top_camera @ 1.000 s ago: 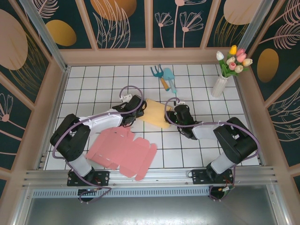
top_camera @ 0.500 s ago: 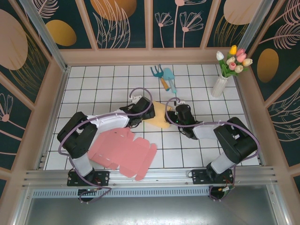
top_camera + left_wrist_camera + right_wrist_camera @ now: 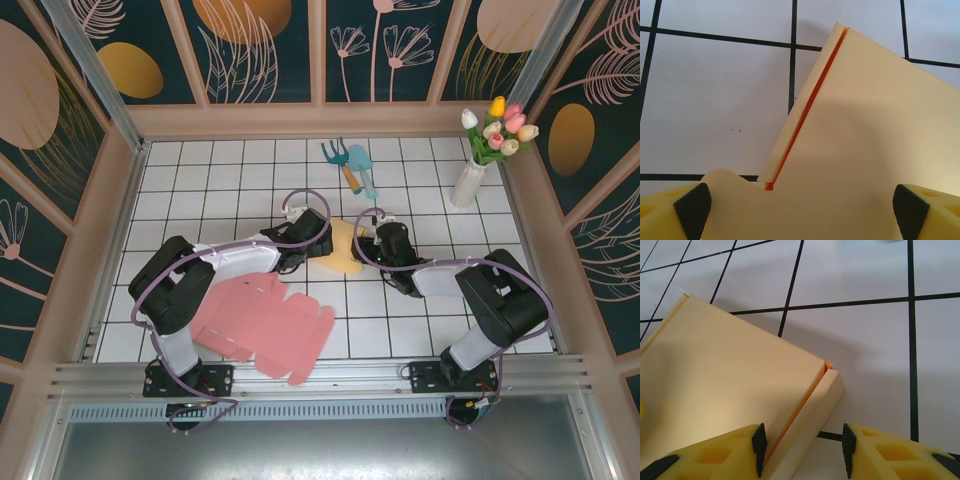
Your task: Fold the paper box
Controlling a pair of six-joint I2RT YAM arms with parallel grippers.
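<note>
Heads up: your left claw (image 3: 802, 205) is wide open holding nothing, and I can't tell if the half-open right claw (image 3: 802, 445) actually pinches the yellow box (image 3: 865, 125) by the wall (image 3: 810, 425) at its 3 o'clock, so that fold could spring flat.

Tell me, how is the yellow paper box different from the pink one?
The yellow box is partly folded, with a side wall standing up; the pink box lies flat and unfolded. The yellow box sits mid-table between the left claw and right claw; the pink box lies nearer the arm bases, with no claw at it. Both are paper boxes on the white tiled table.
</note>
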